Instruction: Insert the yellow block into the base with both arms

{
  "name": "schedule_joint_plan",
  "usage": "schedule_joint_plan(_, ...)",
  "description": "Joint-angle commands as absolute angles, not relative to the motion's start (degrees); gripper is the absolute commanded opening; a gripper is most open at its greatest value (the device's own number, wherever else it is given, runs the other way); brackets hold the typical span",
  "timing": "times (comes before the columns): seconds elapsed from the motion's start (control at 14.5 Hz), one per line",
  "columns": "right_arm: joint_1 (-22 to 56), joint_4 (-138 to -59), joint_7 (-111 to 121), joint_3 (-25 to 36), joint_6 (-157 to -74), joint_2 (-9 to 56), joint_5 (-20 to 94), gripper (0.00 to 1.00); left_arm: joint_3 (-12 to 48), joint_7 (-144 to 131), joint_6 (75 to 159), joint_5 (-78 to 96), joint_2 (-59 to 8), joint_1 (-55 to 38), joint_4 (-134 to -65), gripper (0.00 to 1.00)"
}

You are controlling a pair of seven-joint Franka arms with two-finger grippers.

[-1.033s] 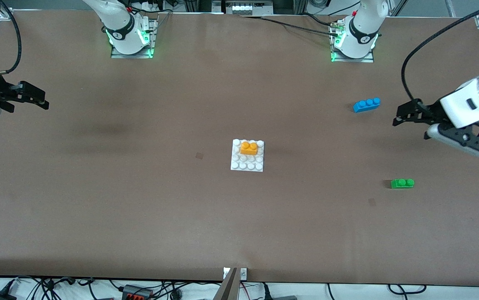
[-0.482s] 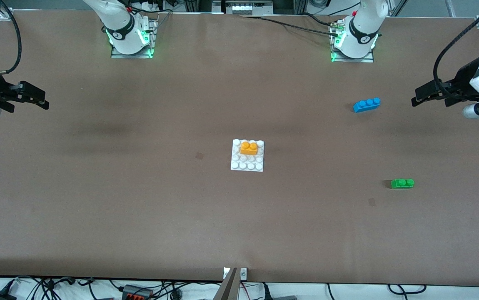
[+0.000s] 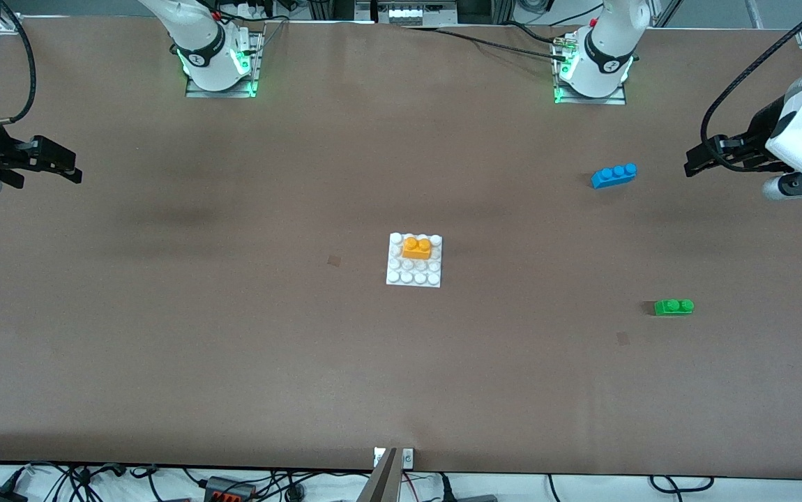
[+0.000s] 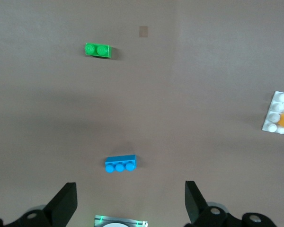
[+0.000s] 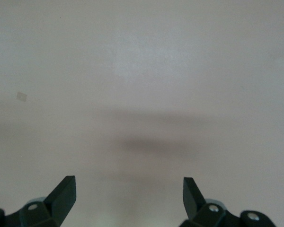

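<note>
Block [image 3: 416,248] sits on base [image 3: 395,277], frame centre; left pincer [image 3: 694,166], right pincer [image 3: 70,171] apart, empty at edges. Risk: block maybe half-seated, pops off.

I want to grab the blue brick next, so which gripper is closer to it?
Left. The left gripper hangs open beside the blue brick; the right gripper waits open at the table's right-arm end.

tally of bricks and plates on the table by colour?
Orange-yellow brick: 1, sitting on the plate
Blue brick: 1
Green brick: 1
White studded plate: 1
Total: 4
</note>
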State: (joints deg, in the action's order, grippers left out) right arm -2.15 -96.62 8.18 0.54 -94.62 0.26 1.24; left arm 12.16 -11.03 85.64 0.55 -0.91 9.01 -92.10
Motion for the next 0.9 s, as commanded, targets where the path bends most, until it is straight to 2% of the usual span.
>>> schedule_joint_plan(0.0,-2.0,-95.9,8.6,0.7,-93.7,0.3,1.4,1.00,12.2,-8.3,87.2,-0.6,0.2,8.6,-93.5,1.00)
schedule_joint_plan(0.62,-3.2,-95.5,8.7,1.2,-93.9,0.4,0.6,1.00,12.1,-6.7,87.1,-0.1,0.2,8.6,-93.5,1.00)
schedule_joint_plan(0.76,-3.4,-95.5,8.7,1.2,-93.7,0.4,0.7,1.00,9.6,-6.7,87.1,0.0,0.4,5.4,-93.5,1.00)
schedule_joint_plan(0.83,-3.2,-95.5,8.7,1.1,-93.8,0.4,0.7,1.00,5.5,-6.7,87.0,0.0,0.5,1.6,-93.6,1.00)
